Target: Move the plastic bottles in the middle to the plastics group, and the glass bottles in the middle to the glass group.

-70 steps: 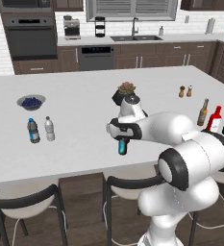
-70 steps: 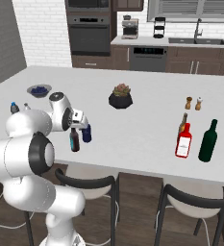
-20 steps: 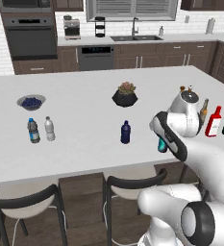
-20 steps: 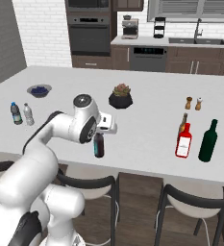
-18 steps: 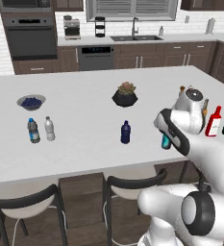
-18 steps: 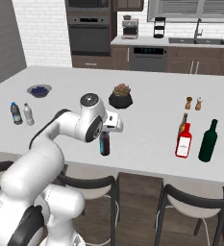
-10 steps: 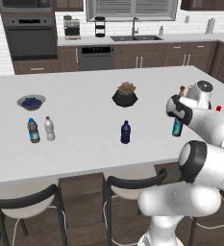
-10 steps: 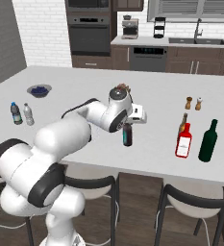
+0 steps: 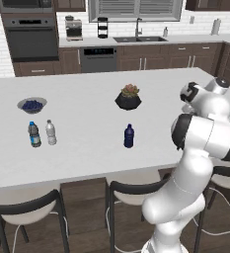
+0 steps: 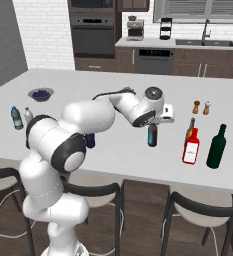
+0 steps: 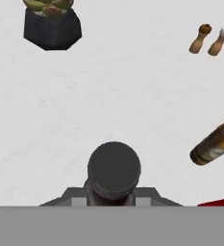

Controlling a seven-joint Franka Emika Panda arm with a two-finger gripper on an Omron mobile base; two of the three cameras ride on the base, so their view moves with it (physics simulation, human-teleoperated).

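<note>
The gripper [image 10: 153,126] is clamped on the slim dark bottle [image 10: 152,135], holding it upright over the counter [image 10: 113,145], left of the red bottle [image 10: 190,148] and green bottle [image 10: 217,146]. The hand view adds the amber bottle [image 11: 213,144] and shakers [image 11: 209,39]. The left base view shows the navy bottle [image 9: 129,136] mid-counter.

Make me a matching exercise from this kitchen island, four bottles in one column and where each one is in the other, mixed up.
Things:
1. slim dark bottle
2. navy bottle
3. red bottle
4. blue-labelled water bottle

Places:
A. beside the pale water bottle, in front of the bowl
B. next to the green bottle
C. alone, in front of the plant pot
D. held in the gripper

Pairs: 1-D, 2-C, 3-B, 4-A
</note>
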